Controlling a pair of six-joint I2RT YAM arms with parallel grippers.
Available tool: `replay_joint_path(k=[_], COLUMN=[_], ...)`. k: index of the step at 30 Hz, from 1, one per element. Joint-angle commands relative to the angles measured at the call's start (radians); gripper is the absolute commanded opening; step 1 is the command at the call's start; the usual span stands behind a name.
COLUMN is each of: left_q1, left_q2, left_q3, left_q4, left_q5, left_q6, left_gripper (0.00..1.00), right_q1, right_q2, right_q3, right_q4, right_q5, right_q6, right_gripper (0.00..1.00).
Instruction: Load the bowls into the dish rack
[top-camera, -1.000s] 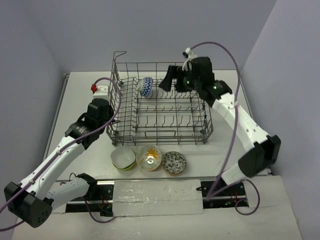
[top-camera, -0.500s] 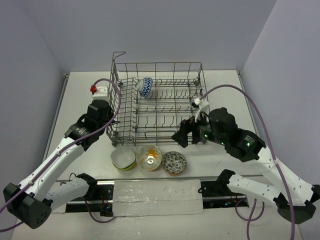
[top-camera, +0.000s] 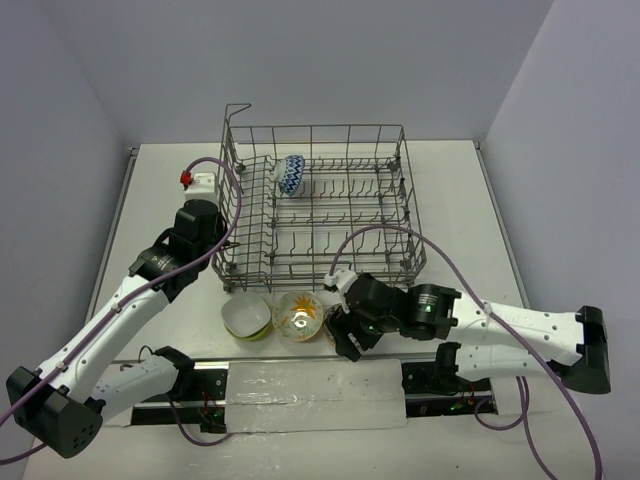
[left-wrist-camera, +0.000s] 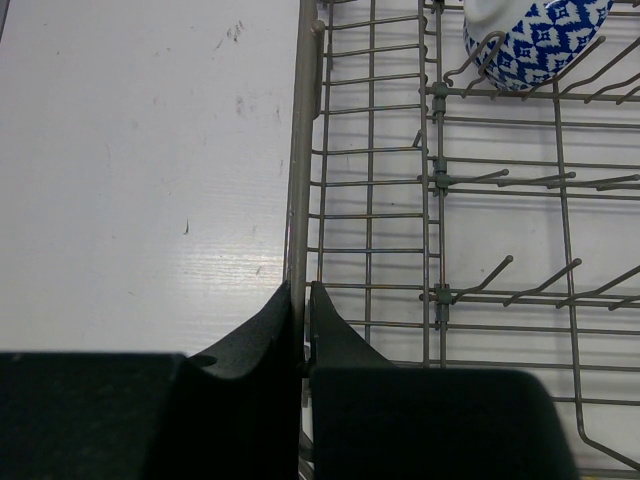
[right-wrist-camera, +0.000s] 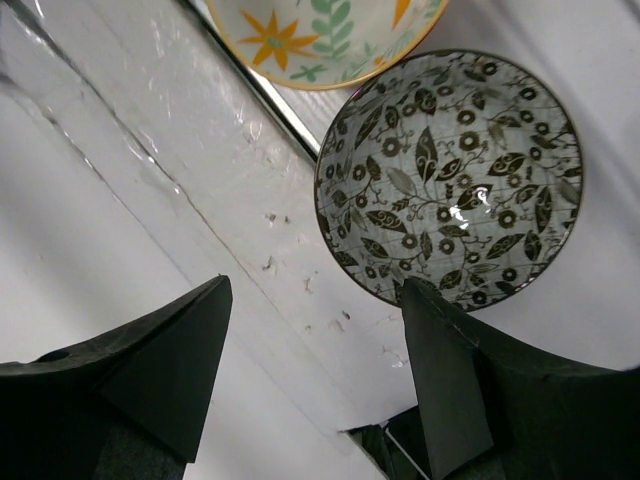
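Note:
The grey wire dish rack (top-camera: 315, 205) stands mid-table with a blue-white bowl (top-camera: 292, 173) on its side among the far-left tines. A lime-green bowl (top-camera: 246, 317) and a yellow-floral bowl (top-camera: 297, 314) sit in front of the rack. My right gripper (top-camera: 341, 328) hovers open over the white bowl with dark marks (right-wrist-camera: 450, 180), covering it in the top view. In the right wrist view the gripper (right-wrist-camera: 316, 290) has one fingertip (right-wrist-camera: 430, 330) at the bowl's near rim. My left gripper (left-wrist-camera: 303, 300) is shut on the rack's left rim wire (left-wrist-camera: 303, 150).
A strip of white tape or film (top-camera: 315, 385) lies along the near table edge between the arm bases. A small white connector with a red cap (top-camera: 198, 180) sits on my left arm's wrist. The right arm's purple cable (top-camera: 385, 235) loops over the rack's front right corner.
My right arm has swung from the far side of the rack down to the table front, over the dark-marked bowl. The left arm and the bowls have not moved.

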Motion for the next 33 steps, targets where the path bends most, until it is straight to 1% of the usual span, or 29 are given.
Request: replay_joint_path(k=[1, 4, 14, 16, 17, 19, 20, 22, 23, 27, 28, 30, 31, 33], left_q1=[0.014, 0.015, 0.017, 0.017, 0.019, 0.017, 0.017, 0.017, 0.017, 0.019, 0.017, 0.017, 0.017, 0.017], left_q2=[-0.004, -0.006, -0.017, -0.020, -0.021, -0.023, -0.024, -0.021, -0.023, -0.023, -0.023, -0.021, -0.021, -0.021], left_q3=[-0.009, -0.009, -0.014, -0.015, -0.017, -0.017, -0.017, -0.017, -0.017, -0.017, -0.017, -0.015, -0.015, -0.015], left_q4=[-0.026, -0.025, -0.022, -0.020, -0.017, -0.017, -0.017, -0.018, -0.017, -0.015, -0.017, -0.017, -0.017, -0.018], left_q5=[-0.116, -0.118, -0.109, -0.104, -0.104, -0.103, -0.103, -0.101, -0.099, -0.096, -0.096, -0.095, -0.093, -0.093], left_q6=[0.014, 0.014, 0.015, 0.017, 0.017, 0.017, 0.017, 0.017, 0.017, 0.017, 0.017, 0.017, 0.017, 0.018], left_gripper=[0.00, 0.00, 0.00, 0.00, 0.00, 0.00, 0.00, 0.00, 0.00, 0.00, 0.00, 0.00, 0.00, 0.00], right_q1=[0.050, 0.061, 0.074, 0.073, 0.073, 0.073, 0.071, 0.071, 0.073, 0.071, 0.071, 0.071, 0.071, 0.073], right_q2=[0.048, 0.099, 0.234, 0.258, 0.267, 0.287, 0.292, 0.300, 0.300, 0.288, 0.286, 0.280, 0.278, 0.272], right_q3=[0.008, 0.022, 0.036, 0.038, 0.036, 0.039, 0.041, 0.044, 0.044, 0.044, 0.045, 0.047, 0.048, 0.053], right_q4=[0.031, 0.043, 0.099, 0.105, 0.108, 0.114, 0.114, 0.122, 0.122, 0.117, 0.114, 0.103, 0.102, 0.092], right_q5=[0.028, 0.055, 0.045, 0.054, 0.058, 0.066, 0.064, 0.064, 0.066, 0.080, 0.081, 0.089, 0.092, 0.092], right_q6=[0.024, 0.014, -0.006, -0.009, -0.012, -0.013, -0.015, -0.013, -0.013, -0.007, -0.007, -0.003, -0.003, -0.001], right_gripper=[0.76, 0.75, 0.61, 0.60, 0.57, 0.54, 0.48, 0.43, 0.37, 0.27, 0.21, 0.16, 0.08, 0.04])
